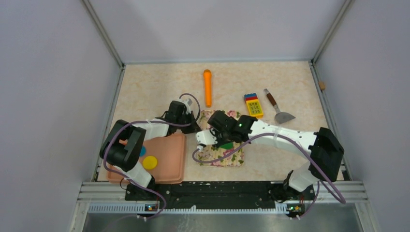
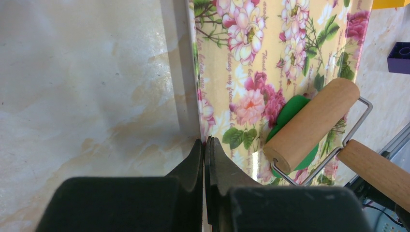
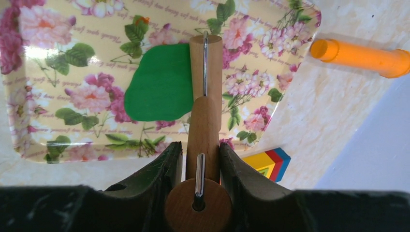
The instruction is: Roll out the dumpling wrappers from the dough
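While right gripper [image 3: 200, 147] clamps rolling pin [image 3: 205, 63] handle, roller rests on edge of green dough [image 3: 159, 84], mid floral mat [image 3: 58, 121]. Left gripper [image 2: 205, 142] pinched shut on mat edge. Orange stick [image 1: 207, 87], toy blocks [image 1: 253, 105], scraper [image 1: 278, 108] lie beyond mat; yellow wrapper [image 1: 150, 162] sits on pink tray [image 1: 169, 154].

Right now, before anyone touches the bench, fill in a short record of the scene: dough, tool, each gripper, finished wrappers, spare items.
dough: green, flattened, lying on the floral mat
tool: wooden rolling pin, roller resting on the dough's edge
right gripper: shut on the rolling pin's handle
left gripper: shut, tips at the mat's left edge
wrappers: yellow disc and blue disc on the pink tray
spare items: orange cylinder, toy blocks, scraper, all beyond the mat
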Tool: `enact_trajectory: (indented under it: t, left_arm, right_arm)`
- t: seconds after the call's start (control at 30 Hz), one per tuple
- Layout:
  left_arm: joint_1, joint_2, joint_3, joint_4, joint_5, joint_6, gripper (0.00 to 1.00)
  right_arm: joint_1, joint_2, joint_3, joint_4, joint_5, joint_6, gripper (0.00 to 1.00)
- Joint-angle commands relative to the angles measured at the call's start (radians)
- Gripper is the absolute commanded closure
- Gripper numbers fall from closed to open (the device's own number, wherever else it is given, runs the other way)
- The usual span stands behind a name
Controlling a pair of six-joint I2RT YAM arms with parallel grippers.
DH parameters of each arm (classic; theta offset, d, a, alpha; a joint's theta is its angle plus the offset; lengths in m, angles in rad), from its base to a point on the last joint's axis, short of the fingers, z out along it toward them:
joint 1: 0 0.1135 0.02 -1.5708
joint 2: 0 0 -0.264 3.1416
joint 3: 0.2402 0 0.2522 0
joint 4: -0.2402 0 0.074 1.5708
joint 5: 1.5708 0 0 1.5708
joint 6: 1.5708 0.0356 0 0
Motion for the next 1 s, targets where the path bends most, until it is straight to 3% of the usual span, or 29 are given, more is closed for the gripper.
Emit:
enact_trajectory:
  t: [0.0, 0.1, 0.27, 0.47, 0.7, 0.97]
  left_arm:
    - [-0.007, -0.049, -0.014, 0.000, 0.016, 0.032, 1.00]
    - [-0.007, -0.056, -0.012, -0.004, 0.011, 0.037, 1.00]
    - [-0.007, -0.063, -0.017, 0.000, 0.005, 0.037, 1.00]
    - [-0.007, -0.054, -0.010, -0.002, 0.005, 0.033, 1.00]
    - [-0.007, -0.036, 0.002, -0.001, -0.004, 0.022, 1.00]
    - [-0.007, -0.031, 0.007, 0.005, -0.007, 0.020, 1.00]
  right_arm:
    - [-0.013, 0.083, -0.093, -0.015, -0.203, 0.076, 1.00]
    - [-0.005, 0.063, -0.160, -0.013, -0.258, 0.132, 1.00]
    - [-0.024, 0.043, -0.205, 0.049, -0.188, 0.116, 1.00]
    - [-0.145, 0.089, 0.068, 0.001, -0.193, 0.167, 1.00]
    - [-0.155, 0.079, 0.358, -0.165, -0.222, 0.222, 1.00]
    - [-0.120, 0.012, 0.347, -0.213, -0.235, 0.474, 1.00]
